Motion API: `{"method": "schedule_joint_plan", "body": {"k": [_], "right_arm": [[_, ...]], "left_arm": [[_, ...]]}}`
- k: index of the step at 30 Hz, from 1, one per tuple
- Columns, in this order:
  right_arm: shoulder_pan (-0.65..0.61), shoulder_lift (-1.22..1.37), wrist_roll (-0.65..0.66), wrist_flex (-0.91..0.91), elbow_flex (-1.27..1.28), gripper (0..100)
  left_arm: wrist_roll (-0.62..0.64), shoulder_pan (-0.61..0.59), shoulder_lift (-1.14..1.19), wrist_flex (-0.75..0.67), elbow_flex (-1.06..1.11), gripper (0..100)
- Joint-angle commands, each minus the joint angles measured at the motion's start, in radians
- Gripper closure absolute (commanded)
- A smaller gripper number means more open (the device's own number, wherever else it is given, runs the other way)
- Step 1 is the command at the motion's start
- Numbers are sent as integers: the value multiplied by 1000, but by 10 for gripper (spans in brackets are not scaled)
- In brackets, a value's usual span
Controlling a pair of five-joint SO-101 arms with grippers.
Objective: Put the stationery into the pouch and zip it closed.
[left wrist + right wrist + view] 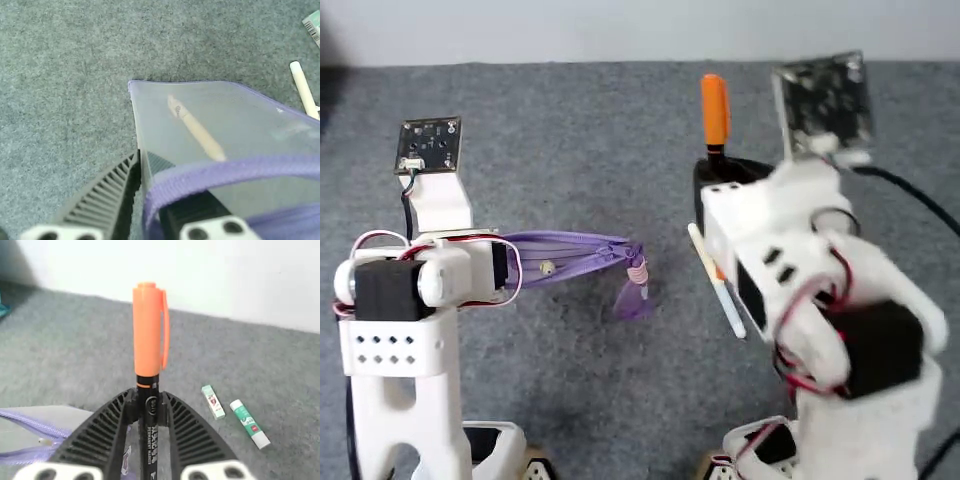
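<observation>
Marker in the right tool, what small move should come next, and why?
Probably swing the marker over toward the pouch. The right tool is shut on it, upright and apart from the pouch, while the left tool is clamped on the pouch's edge, with a pencil already inside.

We see a bench (580,390) covered all over in grey, carpet-like fabric with a coarse nap. Along the bench's far edge rises a plain white wall (570,30), meeting the fabric in a straight line. On the bench, near where it meets that wall, sits a small teal thing (3,310), cut off by the frame. A dark shape (328,100) lies at the bench's far corner; we cannot tell what either is.
</observation>
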Motion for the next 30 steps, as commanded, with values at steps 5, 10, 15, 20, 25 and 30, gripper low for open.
{"method": "schedule_joint_plan", "body": {"k": [5, 10, 15, 20, 25, 30], "right_arm": [[-51, -312, 52, -171, 227, 991], [-88, -552, 71, -437, 546, 991], [-182, -707, 71, -722, 796, 991], [-328, -727, 68, -934, 898, 991], [-424, -693, 74, -1112, 988, 991], [-475, -605, 74, -1260, 999, 991]], "left_arm": [[12, -8, -23, 8, -47, 988], [12, -8, -23, 8, -47, 988], [12, -8, -23, 8, -47, 988], [12, -8, -23, 8, -45, 988], [12, -8, -18, 8, -45, 988], [12, -8, -15, 8, -45, 988]]}}
